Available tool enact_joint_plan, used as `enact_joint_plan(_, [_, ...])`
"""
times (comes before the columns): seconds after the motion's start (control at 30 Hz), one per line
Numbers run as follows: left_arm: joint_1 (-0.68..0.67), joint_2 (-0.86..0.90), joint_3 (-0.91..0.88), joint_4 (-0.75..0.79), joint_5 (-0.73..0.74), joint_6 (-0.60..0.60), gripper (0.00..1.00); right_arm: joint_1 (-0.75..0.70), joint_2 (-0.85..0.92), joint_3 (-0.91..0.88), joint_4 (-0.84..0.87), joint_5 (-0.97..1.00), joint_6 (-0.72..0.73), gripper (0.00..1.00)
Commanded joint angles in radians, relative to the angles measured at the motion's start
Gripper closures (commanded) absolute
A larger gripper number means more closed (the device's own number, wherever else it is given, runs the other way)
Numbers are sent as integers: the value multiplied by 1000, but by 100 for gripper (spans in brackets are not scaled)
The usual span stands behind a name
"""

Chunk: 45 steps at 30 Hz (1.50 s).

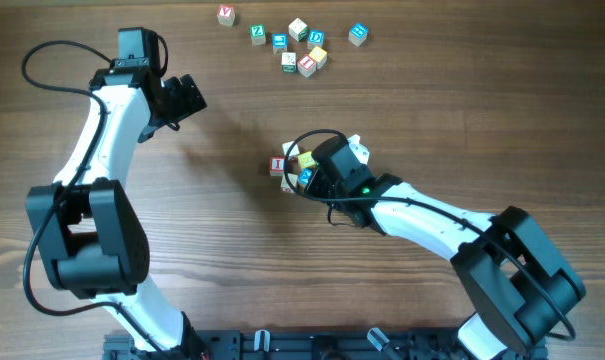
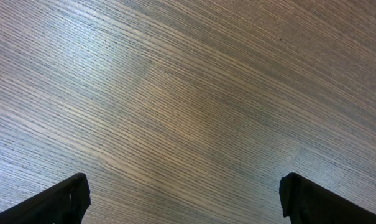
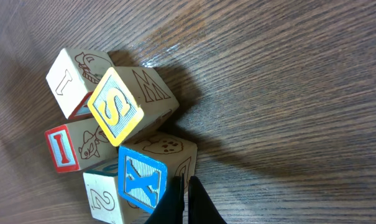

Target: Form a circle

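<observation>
Circle [image 3: 113, 124] is lying just beside right gripper [image 3: 184, 200]; jaws are pressing together, empty, tips beside X cube [image 3: 141, 182]. Left gripper [image 2: 183, 193] is gaping wide over table [image 2: 188, 93].

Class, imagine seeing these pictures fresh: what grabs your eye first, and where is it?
The tight clump of letter cubes at the middle of the table, its yellow S cube flat beside the others, with the right end effector shut beside the blue X cube. Next, the loose scatter of cubes at the overhead view's top, and the left end effector open over wood.
</observation>
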Motion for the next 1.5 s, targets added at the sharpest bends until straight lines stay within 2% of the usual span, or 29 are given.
enact_joint_plan(0.0, [3, -17, 11, 0, 1, 5, 0, 5, 20, -2, 10, -12, -7, 94])
enact_joint_plan(0.63, [3, -17, 11, 0, 1, 5, 0, 3, -21, -2, -40, -3, -12, 96])
enact_joint_plan(0.83, [3, -17, 11, 0, 1, 5, 0, -51, -76, -1, -60, -21, -121, 96])
enact_joint_plan(1.03, [3, -17, 11, 0, 1, 5, 0, -166, -145, 0, -86, -172, -217, 94])
enact_joint_plan(1.13, [3, -17, 11, 0, 1, 5, 0, -270, -156, 0, -163, -254, -251, 86])
enact_joint_plan(1.17, [3, -17, 11, 0, 1, 5, 0, -288, -156, 0, -176, -266, -266, 81])
enact_joint_plan(1.2, [3, -17, 11, 0, 1, 5, 0, -317, -156, 0, -195, -282, -290, 71])
enact_joint_plan(1.3, [3, -17, 11, 0, 1, 5, 0, -393, -156, 0, -261, -281, -347, 12])
enact_joint_plan(1.33, [3, -17, 11, 0, 1, 5, 0, -406, -156, 0, -275, -272, -343, 0])
enact_joint_plan(1.47, [3, -17, 11, 0, 1, 5, 0, -417, -156, 0, -275, -218, -341, 0])
